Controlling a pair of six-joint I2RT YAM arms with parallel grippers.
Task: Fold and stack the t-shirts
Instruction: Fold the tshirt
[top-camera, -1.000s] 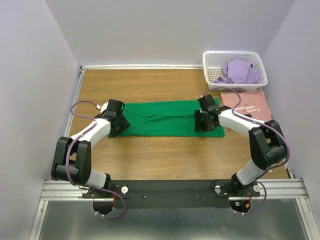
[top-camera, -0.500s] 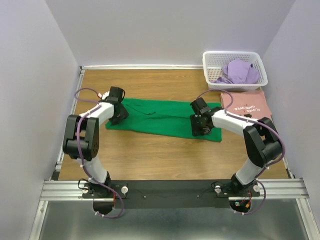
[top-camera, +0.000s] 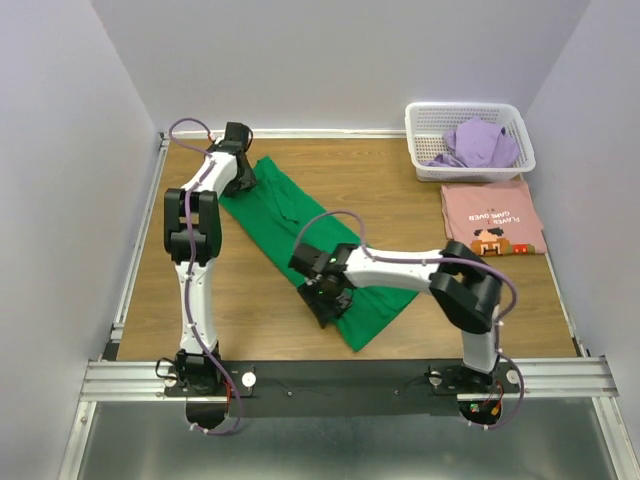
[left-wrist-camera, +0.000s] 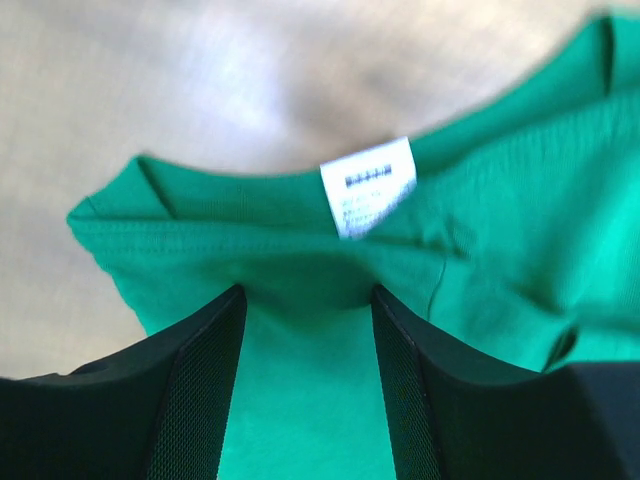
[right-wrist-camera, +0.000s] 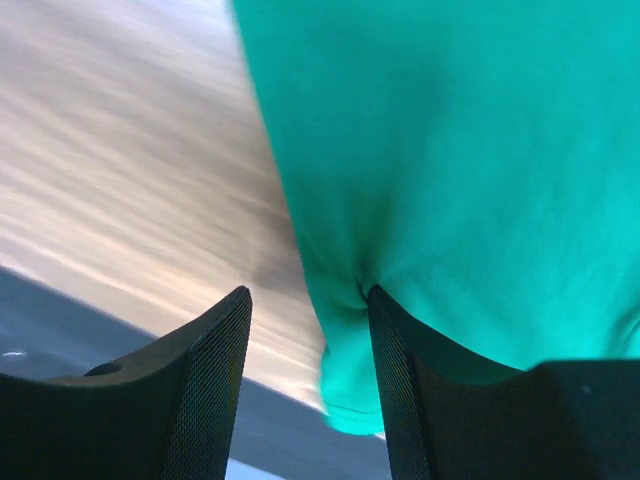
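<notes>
Top external view: far left, the left gripper (top-camera: 240, 183) stands part-open, fingertips down on the collar end of the green t-shirt (top-camera: 288, 222) — laid diagonally across the table (top-camera: 400, 190). The right gripper (top-camera: 326, 300), jaws likewise apart, presses its near end. Rightward, the pink t-shirt (top-camera: 490, 220) lies folded; the lavender t-shirt (top-camera: 478, 143) sits in the basket (top-camera: 465, 104).

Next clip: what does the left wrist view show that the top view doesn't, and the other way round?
Left wrist only: the white label inside the green shirt's collar, and the left tool's fingers standing apart with that cloth between them.

Top only: the pink shirt lying flat at the right, the purple shirt in the basket, and the right tool at the green shirt's near end.

Both: the green shirt on the wooden table.
</notes>
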